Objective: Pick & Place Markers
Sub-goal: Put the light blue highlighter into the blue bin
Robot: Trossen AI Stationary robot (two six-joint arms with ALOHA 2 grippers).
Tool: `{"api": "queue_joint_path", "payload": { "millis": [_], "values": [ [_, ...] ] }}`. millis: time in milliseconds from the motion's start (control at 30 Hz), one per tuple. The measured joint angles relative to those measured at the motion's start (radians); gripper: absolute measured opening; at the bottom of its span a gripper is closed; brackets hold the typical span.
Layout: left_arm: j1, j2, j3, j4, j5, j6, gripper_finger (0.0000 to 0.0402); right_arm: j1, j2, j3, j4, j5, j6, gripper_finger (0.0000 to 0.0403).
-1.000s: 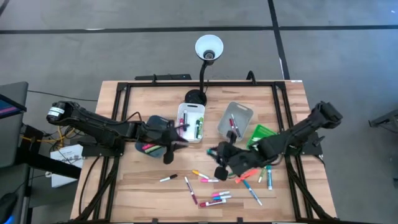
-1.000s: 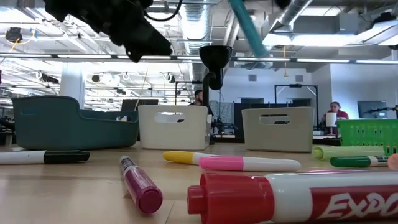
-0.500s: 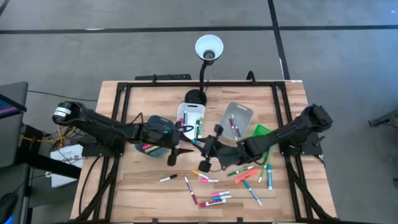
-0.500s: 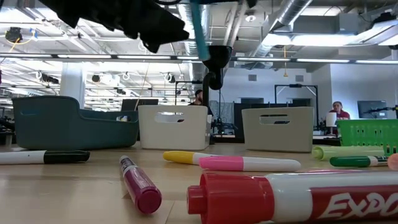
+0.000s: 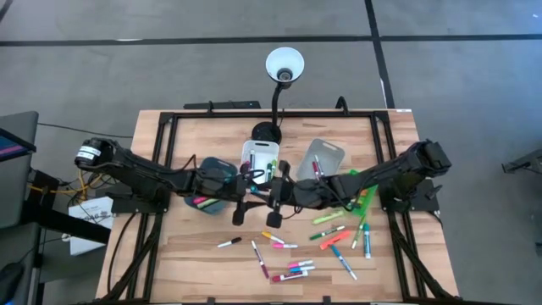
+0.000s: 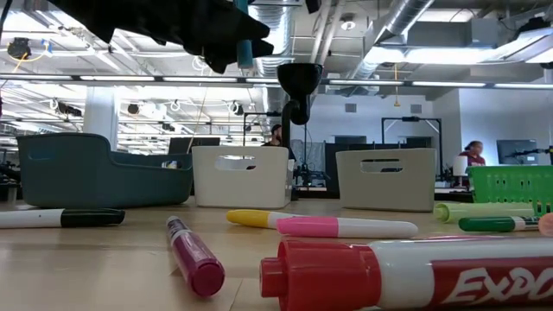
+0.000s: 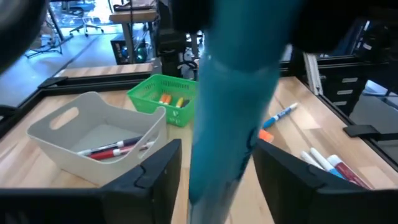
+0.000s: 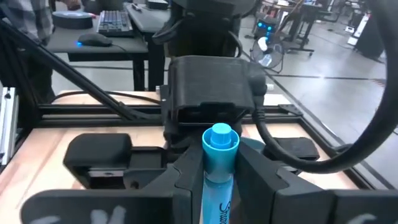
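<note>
Mid-handover at centre frame: right gripper (image 5: 278,196) pinching a blue marker (image 8: 219,163) between the spread fingers of the left gripper (image 5: 246,202), likely needing the left to close before release toward the teal bin (image 5: 216,174).

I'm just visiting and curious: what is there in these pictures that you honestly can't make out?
- Inside of the teal bin: low view, hidden by its own wall.
- Far end of the red marker: low view, cut off by the picture's edge.
- Printing on the blue marker: left wrist view, so close it is blurred.
- What the person in the room behind is doing: low view, too small.
</note>
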Motion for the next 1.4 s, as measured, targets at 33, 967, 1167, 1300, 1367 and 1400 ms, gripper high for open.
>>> {"api": "queue_joint_path", "payload": {
  "millis": [33, 967, 1167, 1300, 1367, 1400],
  "values": [
    [0.001, 0.000, 0.000, 0.000, -0.001, 0.000, 0.0185, -0.003, 0.000, 0.000, 0.000, 0.000, 0.000, 0.0070],
    [0.006, -0.164, 0.000, -0.437, -0.326, -0.245, 0.0052, 0.043, -0.267, 0.000, -0.498, -0.015, 0.191, 0.0189],
    [0.017, -0.379, 0.001, -0.780, -0.368, -0.418, 0.0058, 0.082, -0.280, 0.000, -0.655, -0.015, 0.364, 0.0196],
    [0.025, -0.457, 0.001, -0.921, -0.369, -0.496, 0.0054, 0.103, -0.238, 0.000, -0.661, -0.015, 0.368, 0.0190],
    [0.039, -0.471, 0.001, -0.973, -0.368, -0.541, 0.0056, 0.106, -0.211, 0.000, -0.663, -0.019, 0.369, 0.0187],
    [0.051, -0.472, 0.001, -1.008, -0.363, -0.565, 0.0058, 0.109, -0.198, 0.000, -0.659, -0.018, 0.373, 0.0185]
  ]
}}
